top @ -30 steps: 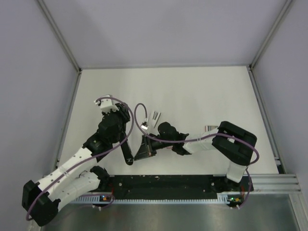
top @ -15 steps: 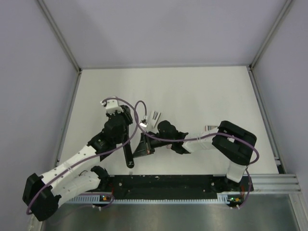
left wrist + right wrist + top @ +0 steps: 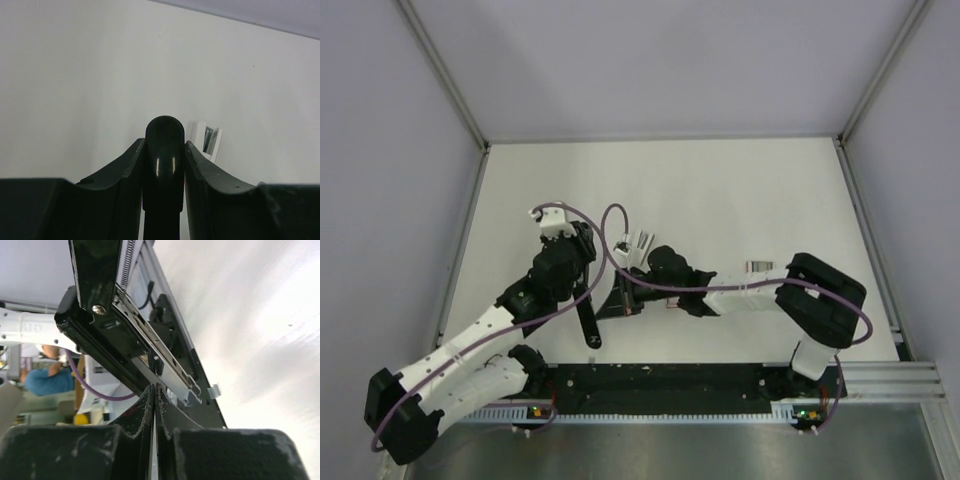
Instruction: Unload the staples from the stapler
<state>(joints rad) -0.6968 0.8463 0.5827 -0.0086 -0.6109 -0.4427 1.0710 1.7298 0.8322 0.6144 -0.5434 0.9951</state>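
White bench (image 3: 740,190), near front edge: stapler (image 3: 586,322) was clamped by left gripper (image 3: 164,150). Right gripper (image 3: 154,387) was closed at rail (image 3: 167,382), load unclear. Staples, not clearly visible, were judged light, snappable; best pinched mid-strip.

The left arm (image 3: 470,345) reached from its base up and to the right, its elbow folded low at the near-left corner. The left gripper (image 3: 164,155) had its 2 fingers (image 3: 125,167) clamped on the stapler (image 3: 164,131). The right arm (image 3: 750,295) stretched leftward from its bent elbow, and the right gripper (image 3: 154,390) had its fingers pressed together.
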